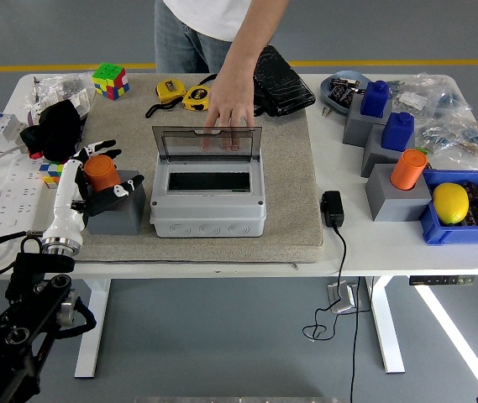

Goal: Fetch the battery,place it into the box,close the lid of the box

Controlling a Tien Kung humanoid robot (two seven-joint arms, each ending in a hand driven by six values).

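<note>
While a person's hand (228, 109) is pressing on the clear lid (207, 143) at upper centre, apparently propping the box (208, 201) open for loading, the left robot hand (97, 180) is curling its fingers around the orange battery (100, 172). That battery is standing upright in a grey holder (119, 210) at centre left of the worktop (222, 252), not yet lifted.

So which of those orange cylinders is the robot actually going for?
Start at the grey box with the raised clear lid in the middle of the tan mat. Just left of it stands a grey block with an orange cylinder on top. Unlike the orange one far right, the left robot hand is around it.
</note>
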